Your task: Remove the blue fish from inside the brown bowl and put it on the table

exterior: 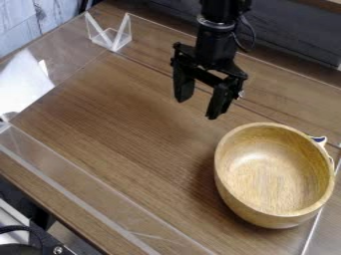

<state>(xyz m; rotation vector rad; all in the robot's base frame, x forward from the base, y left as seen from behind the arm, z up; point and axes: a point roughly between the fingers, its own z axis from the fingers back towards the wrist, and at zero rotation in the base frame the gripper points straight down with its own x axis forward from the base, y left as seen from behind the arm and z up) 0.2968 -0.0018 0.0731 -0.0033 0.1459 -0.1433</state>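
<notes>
The brown bowl (234,194) sits on the table (114,129) at the front right, and its wooden inside shows nothing in it. Part of a blue and white thing, likely the blue fish, shows at the bowl's right back edge. My gripper (196,107) hangs over the table just behind and to the left of the bowl, pointing down. Its two black fingers stand apart, open, with nothing between them and clear of the bowl's rim.
A clear plastic stand (110,30) is at the back left corner. Clear plastic edging (80,204) runs along the table's front and left sides. Something pale and shiny (20,80) lies at the left edge. A dark grey wall stands behind the arm.
</notes>
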